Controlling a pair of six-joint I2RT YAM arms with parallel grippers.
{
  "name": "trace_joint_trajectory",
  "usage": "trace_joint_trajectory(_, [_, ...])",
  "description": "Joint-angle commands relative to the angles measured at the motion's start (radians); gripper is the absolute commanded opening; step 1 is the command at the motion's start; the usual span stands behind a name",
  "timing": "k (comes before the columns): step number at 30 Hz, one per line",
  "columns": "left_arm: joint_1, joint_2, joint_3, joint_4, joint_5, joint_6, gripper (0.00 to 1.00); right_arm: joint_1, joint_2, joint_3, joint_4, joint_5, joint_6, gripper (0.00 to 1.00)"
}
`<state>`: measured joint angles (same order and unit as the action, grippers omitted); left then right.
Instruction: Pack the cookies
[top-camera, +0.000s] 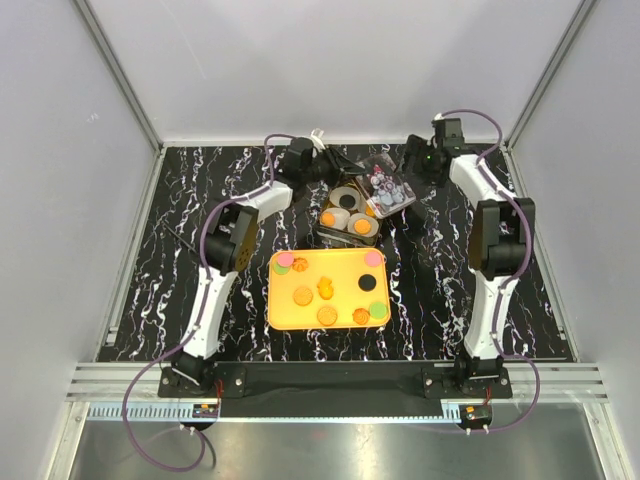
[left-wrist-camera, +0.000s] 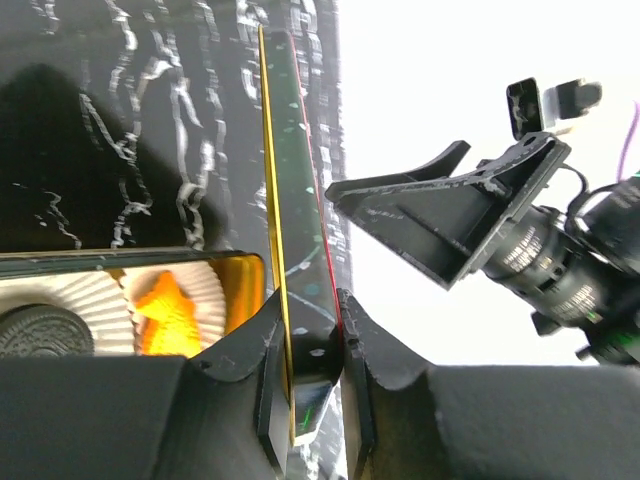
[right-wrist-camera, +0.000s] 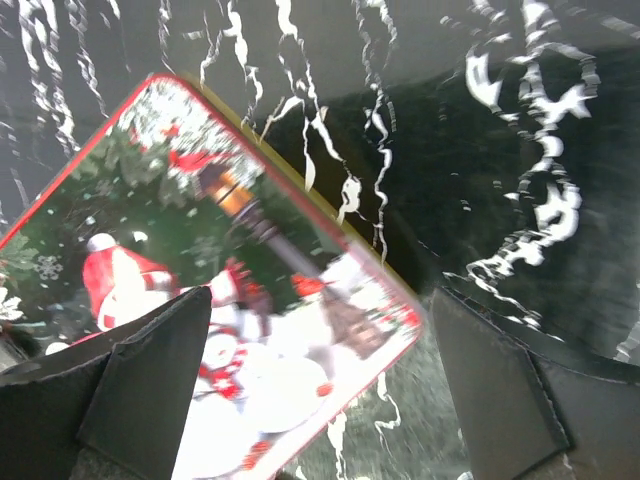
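Left hand (left-wrist-camera: 310, 305) clamps the lid (left-wrist-camera: 297, 200) by its rim; right hand (right-wrist-camera: 320, 300) gapes wide over it. The right wrist view best shows its Santa and snowman. Cookies (top-camera: 303, 295) lie on the tray (top-camera: 335, 265), some in the tin (top-camera: 322, 232) behind.

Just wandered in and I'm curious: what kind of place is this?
Most likely a robot test booth in a lab: plain grey walls box in a marbled table, two arms are bolted along its near edge, and cookies wait on a yellow tray.
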<state>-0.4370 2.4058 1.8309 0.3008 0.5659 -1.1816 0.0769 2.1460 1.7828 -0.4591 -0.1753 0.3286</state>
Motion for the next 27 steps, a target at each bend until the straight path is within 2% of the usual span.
trace_joint_trajectory(1, [0.043,-0.102,-0.030,0.216,0.170,-0.110,0.00,-0.017,-0.110,-0.017,0.000,-0.012,0.000,0.99])
trace_joint_trajectory(6, [0.095,-0.123,-0.074,0.279,0.355,-0.184,0.00,-0.029,-0.155,-0.127,0.092,-0.107,0.029,0.99])
trace_joint_trajectory(9, [0.118,-0.155,-0.195,0.345,0.411,-0.213,0.00,-0.049,-0.172,-0.222,0.215,-0.229,0.059,0.99])
trace_joint_trajectory(13, [0.136,-0.148,-0.265,0.552,0.480,-0.322,0.00,-0.071,-0.155,-0.298,0.370,-0.447,0.111,1.00])
trace_joint_trajectory(17, [0.141,-0.120,-0.283,0.659,0.520,-0.389,0.02,-0.072,-0.129,-0.356,0.539,-0.581,0.199,1.00])
trace_joint_trajectory(26, [0.141,-0.085,-0.252,0.675,0.540,-0.424,0.04,-0.071,-0.136,-0.477,0.767,-0.757,0.386,0.96])
trace_joint_trajectory(27, [0.142,-0.079,-0.237,0.669,0.542,-0.426,0.04,-0.071,-0.136,-0.490,0.842,-0.779,0.415,0.96])
